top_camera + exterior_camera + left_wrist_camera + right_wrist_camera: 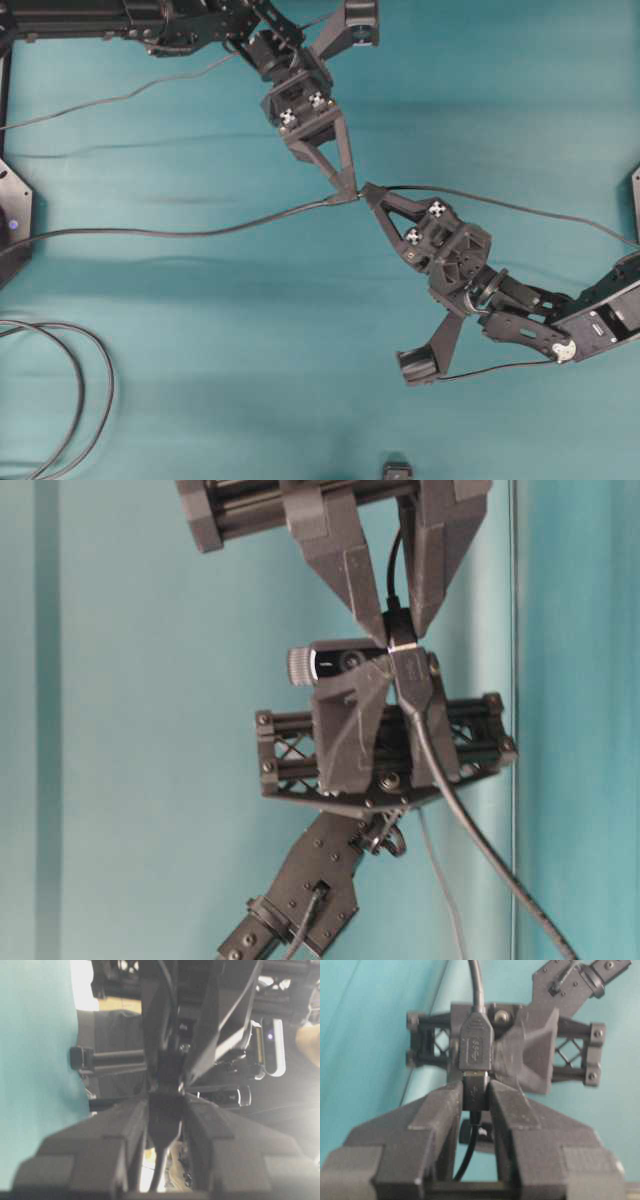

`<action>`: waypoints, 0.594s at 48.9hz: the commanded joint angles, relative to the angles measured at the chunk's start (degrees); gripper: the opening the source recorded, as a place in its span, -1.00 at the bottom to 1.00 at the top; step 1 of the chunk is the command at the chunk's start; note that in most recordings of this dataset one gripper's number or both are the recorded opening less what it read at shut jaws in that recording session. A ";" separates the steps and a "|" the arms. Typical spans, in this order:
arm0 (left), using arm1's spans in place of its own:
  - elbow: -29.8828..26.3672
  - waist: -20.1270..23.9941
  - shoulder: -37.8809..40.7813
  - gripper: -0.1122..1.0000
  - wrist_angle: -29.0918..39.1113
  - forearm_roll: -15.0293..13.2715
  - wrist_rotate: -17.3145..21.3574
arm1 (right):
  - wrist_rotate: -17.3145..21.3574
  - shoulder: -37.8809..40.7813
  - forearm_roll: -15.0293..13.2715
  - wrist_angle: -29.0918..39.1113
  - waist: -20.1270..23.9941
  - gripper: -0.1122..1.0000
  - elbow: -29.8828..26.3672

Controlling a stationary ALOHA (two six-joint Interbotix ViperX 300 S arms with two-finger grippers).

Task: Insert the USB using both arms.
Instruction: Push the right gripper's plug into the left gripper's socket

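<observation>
Above open teal table (200, 380), both hands pinch mated USB (474, 1091) and socket (476, 1049).

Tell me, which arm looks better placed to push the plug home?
Probably right: the right end effector clamps the USB in line with the socket that the left end effector holds.
</observation>
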 commanded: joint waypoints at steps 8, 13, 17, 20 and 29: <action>-3.25 2.37 -1.05 -0.29 -2.29 -0.70 0.26 | 0.35 -0.35 -0.62 -1.14 0.35 -0.43 -2.81; -3.16 2.37 -1.05 -0.29 -2.29 -0.70 0.18 | 0.44 -0.35 -0.62 -0.97 0.35 -0.43 -2.55; -3.25 2.37 -1.23 -0.29 -2.29 -0.70 0.18 | 0.44 -0.35 -0.62 -0.62 0.35 -0.43 -2.46; -3.25 2.29 -1.32 -0.29 -2.46 -0.70 0.00 | 0.35 -0.35 -0.62 -0.18 0.26 -0.43 -2.37; -3.25 1.93 -2.11 -0.29 -2.46 -0.70 -0.97 | 0.18 -0.44 0.00 6.33 -0.09 -0.43 -2.64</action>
